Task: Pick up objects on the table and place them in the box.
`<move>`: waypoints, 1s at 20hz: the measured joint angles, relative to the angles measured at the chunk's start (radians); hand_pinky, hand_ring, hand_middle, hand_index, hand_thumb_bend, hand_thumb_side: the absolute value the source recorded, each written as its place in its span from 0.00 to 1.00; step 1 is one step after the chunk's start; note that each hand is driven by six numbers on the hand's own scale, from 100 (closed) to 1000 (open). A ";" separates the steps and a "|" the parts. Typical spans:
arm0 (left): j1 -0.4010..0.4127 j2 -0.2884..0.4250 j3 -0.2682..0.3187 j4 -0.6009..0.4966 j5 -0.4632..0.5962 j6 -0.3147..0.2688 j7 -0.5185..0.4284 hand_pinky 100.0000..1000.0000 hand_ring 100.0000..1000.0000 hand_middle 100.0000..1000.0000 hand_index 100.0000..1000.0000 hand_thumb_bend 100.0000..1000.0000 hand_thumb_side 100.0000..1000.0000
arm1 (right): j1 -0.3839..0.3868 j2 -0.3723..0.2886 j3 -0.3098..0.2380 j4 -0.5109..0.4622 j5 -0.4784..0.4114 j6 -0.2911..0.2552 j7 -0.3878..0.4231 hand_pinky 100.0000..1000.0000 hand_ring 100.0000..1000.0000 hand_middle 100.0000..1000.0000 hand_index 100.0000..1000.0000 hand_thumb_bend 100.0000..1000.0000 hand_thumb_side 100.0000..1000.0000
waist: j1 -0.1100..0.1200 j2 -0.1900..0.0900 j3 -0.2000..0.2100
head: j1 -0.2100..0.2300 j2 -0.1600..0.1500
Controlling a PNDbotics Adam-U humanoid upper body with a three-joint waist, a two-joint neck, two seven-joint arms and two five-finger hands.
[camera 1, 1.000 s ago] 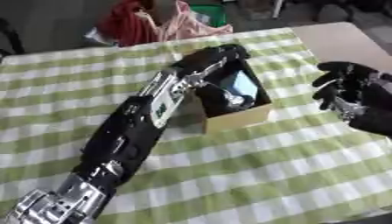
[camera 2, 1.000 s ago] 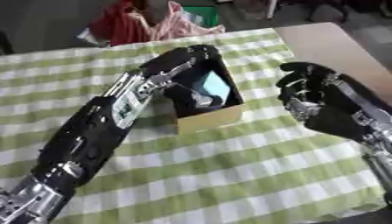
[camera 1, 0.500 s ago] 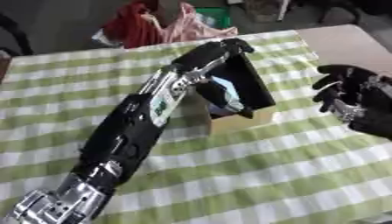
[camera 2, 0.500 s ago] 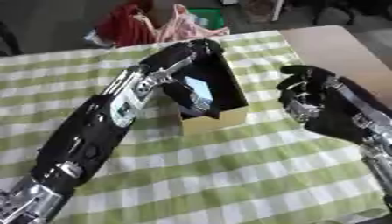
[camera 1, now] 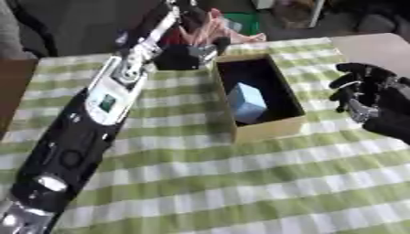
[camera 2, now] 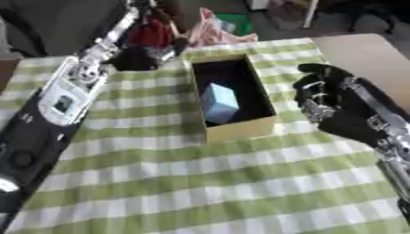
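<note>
- Cardboard box point(camera 1: 258, 131), rectangular and open-topped, sits on the green-and-white checked tablecloth point(camera 1: 240, 183).
- Pale blue block point(camera 2: 218, 103) lies inside it.
- Left hand point(camera 1: 186, 55), beyond the box's far-left corner: grip unclear.
- Right hand point(camera 2: 330, 103) hovers beside the box, fingers relaxed, empty.

Green and white checked cloth point(camera 1: 240, 183) over the table. Bare tan tabletop point(camera 2: 360, 50) at upper right. Dark floor point(camera 1: 72, 27) along the top.

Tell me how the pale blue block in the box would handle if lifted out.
The pale blue block has flat faces and sharp edges, so it probably stays stiff and won't roll. It leans inside the box, so it may tip when nudged. Likely light; weight isn't visible.
</note>
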 measured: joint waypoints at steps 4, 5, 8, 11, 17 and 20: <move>0.139 0.065 0.077 -0.130 0.121 0.057 0.074 0.57 0.68 0.72 0.83 0.29 0.46 | 0.016 -0.007 -0.036 -0.011 -0.011 -0.006 -0.074 0.51 0.66 0.67 0.88 0.00 0.21 | -0.002 -0.006 0.046 | -0.012 0.006; 0.172 0.075 0.095 -0.154 0.141 0.066 0.090 0.56 0.67 0.71 0.83 0.29 0.46 | 0.022 -0.010 -0.045 -0.014 -0.015 -0.007 -0.091 0.52 0.68 0.68 0.88 0.00 0.20 | -0.003 -0.009 0.057 | -0.014 0.008; 0.259 0.089 0.143 -0.206 0.186 0.084 0.128 0.53 0.65 0.70 0.83 0.28 0.46 | 0.037 -0.012 -0.069 -0.026 -0.025 -0.013 -0.142 0.55 0.72 0.71 0.88 0.00 0.19 | -0.009 -0.013 0.086 | -0.016 0.016; 0.322 0.088 0.179 -0.234 0.221 0.099 0.157 0.51 0.63 0.68 0.82 0.26 0.45 | 0.049 -0.012 -0.085 -0.038 -0.033 -0.021 -0.181 0.58 0.76 0.73 0.88 0.00 0.18 | -0.010 -0.013 0.107 | -0.016 0.027; 0.388 0.048 0.226 -0.254 0.265 0.118 0.195 0.49 0.61 0.67 0.82 0.24 0.44 | 0.057 -0.011 -0.100 -0.059 -0.050 -0.034 -0.249 0.60 0.80 0.78 0.89 0.00 0.17 | -0.020 -0.012 0.135 | -0.010 0.068; 0.405 0.025 0.236 -0.258 0.275 0.122 0.199 0.49 0.61 0.67 0.82 0.23 0.44 | 0.066 -0.009 -0.105 -0.065 -0.058 -0.038 -0.274 0.59 0.80 0.79 0.90 0.00 0.17 | -0.024 -0.011 0.136 | -0.008 0.090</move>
